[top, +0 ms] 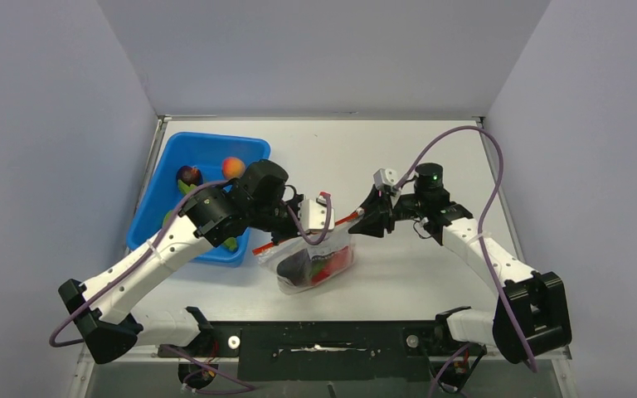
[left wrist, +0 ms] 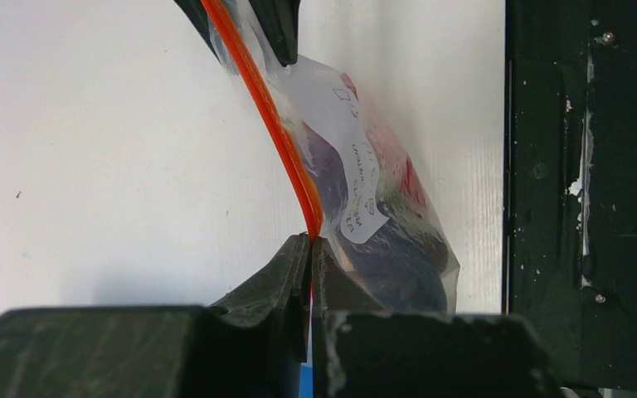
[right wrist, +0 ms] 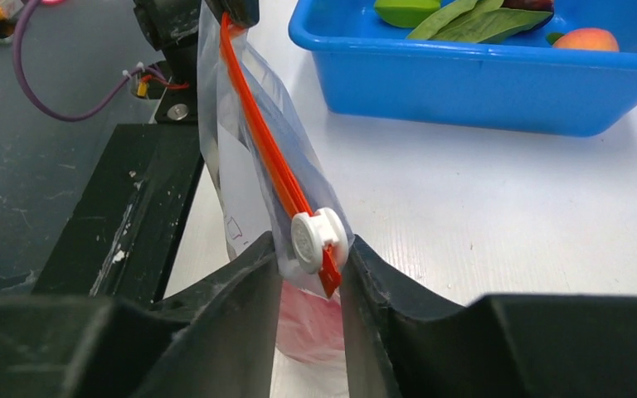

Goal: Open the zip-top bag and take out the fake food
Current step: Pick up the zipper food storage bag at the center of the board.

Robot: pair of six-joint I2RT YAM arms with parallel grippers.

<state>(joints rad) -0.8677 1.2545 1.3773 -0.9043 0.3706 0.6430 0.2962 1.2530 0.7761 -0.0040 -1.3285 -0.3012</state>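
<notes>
The zip-top bag (top: 337, 249) hung between both pincers over the table's (top: 415, 157) front middle, fake food (top: 305, 267) inside (dark and red pieces). The left pincer (left wrist: 311, 240) was clamped on its orange zipper strip (left wrist: 265, 108); the right pincer (right wrist: 315, 249) was closing on the white slider (right wrist: 308, 238).

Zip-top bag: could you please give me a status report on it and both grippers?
Left gripper shut on orange-red zipper strip of clear plastic zip-top bag. Right gripper closing on its round white slider. Toy food inside. Blue plastic tub stands apart.
</notes>
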